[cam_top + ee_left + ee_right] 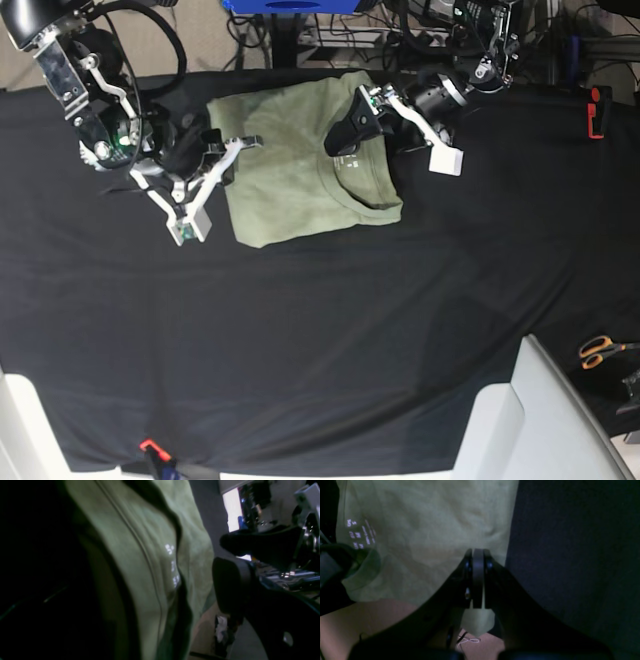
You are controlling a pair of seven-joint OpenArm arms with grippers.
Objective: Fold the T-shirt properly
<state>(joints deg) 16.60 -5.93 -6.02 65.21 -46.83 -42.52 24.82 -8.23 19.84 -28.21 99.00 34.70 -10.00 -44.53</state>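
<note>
In the left wrist view the T-shirt (140,562) fills the frame as pale sage-green cloth with a seam line and small white printed label marks (blurred); the left gripper (226,555) stands wide beside it, holding nothing. In the right wrist view the right gripper (478,555) is pressed together above the shirt, nothing between its pads. From the base view the shirt lies folded into a compact block on the black table cloth (320,340), collar toward the left gripper.
</note>
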